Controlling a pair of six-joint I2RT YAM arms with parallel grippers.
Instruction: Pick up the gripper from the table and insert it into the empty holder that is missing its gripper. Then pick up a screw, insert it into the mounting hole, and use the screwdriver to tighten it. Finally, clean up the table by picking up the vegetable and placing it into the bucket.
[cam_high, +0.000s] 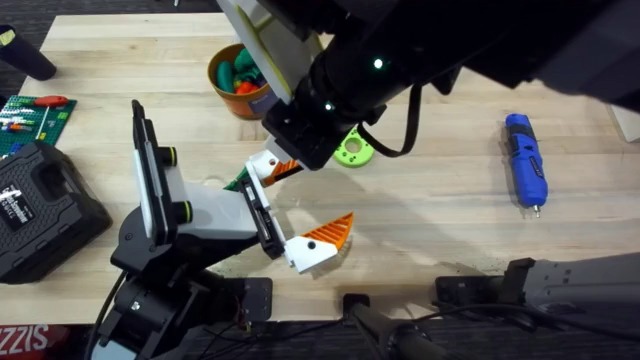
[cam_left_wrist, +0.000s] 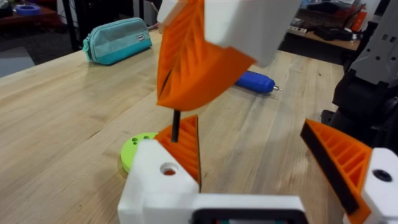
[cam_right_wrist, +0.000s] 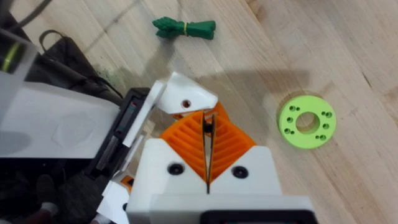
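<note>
Underneath everything lies a pale wooden butcher-block table (cam_high: 450, 215), its planks running lengthwise with visible grain and seams. Taking the flat lime-green ring (cam_high: 353, 149) as the landmark: the orange bucket (cam_high: 236, 82) stands up and to the left of it near the table's far edge, holding green and orange toy foods, and the blue screwdriver (cam_high: 525, 160) lies well to the right of the ring, metal tip toward the near edge. A green toy vegetable (cam_right_wrist: 184, 27) tied with a yellow band lies on the wood near the ring, on the side away from the screwdriver.

Just beside the ring, the right end effector (cam_right_wrist: 207, 134) has its orange ribbed pads pressed together on a thin dark rod, likely a screw. The left end effector (cam_high: 300, 210) sits below and left of the ring with its fingers spread wide apart, gripping nothing.

Far left of the ring rest a black case (cam_high: 40, 210) and a green mat (cam_high: 35, 118) printed with small marks too fine to read. At the bottom left corner a red strip shows white letters reading roughly "ZZIS". In the left wrist view, a teal pouch (cam_left_wrist: 118, 39) lies on the table beyond the ring, with dark room clutter behind it.
</note>
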